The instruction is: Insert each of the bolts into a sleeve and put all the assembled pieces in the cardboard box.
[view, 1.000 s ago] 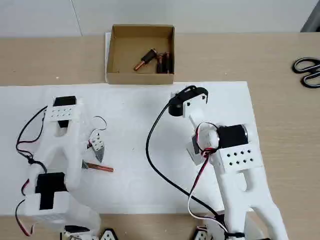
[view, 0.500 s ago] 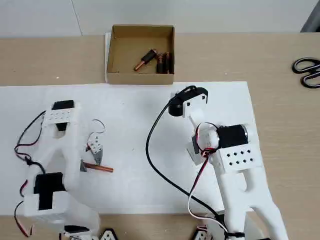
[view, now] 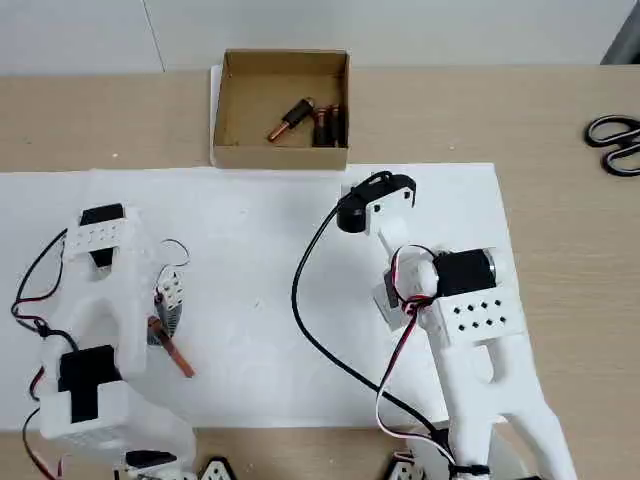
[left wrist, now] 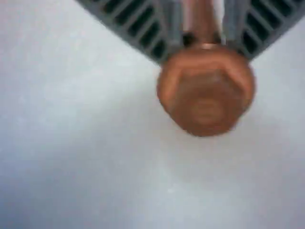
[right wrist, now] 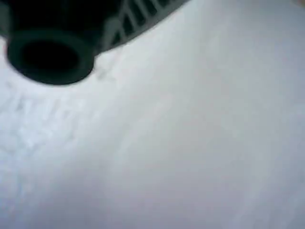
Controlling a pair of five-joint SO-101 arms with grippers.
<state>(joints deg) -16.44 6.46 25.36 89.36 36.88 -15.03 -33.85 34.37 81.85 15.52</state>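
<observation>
- The left gripper [view: 163, 320] is clamping a copper bolt [view: 176, 354] by its shank, well apart from the cardboard box [view: 280, 157], on that box's near left side.
- The right gripper [view: 390, 298] is pinching a black sleeve [right wrist: 47, 57] with its open bore showing, also well apart from the box, on its near right side.
- Assembled pieces [view: 308, 120] are lying inside the box.
- Judged step: the arms are presenting bolt and sleeve for mating, and insertion is not yet done.
- The next move is calling for closing the gap between the grippers and lining the bolt's tip with the bore. A skewed approach is risking a jam.
</observation>
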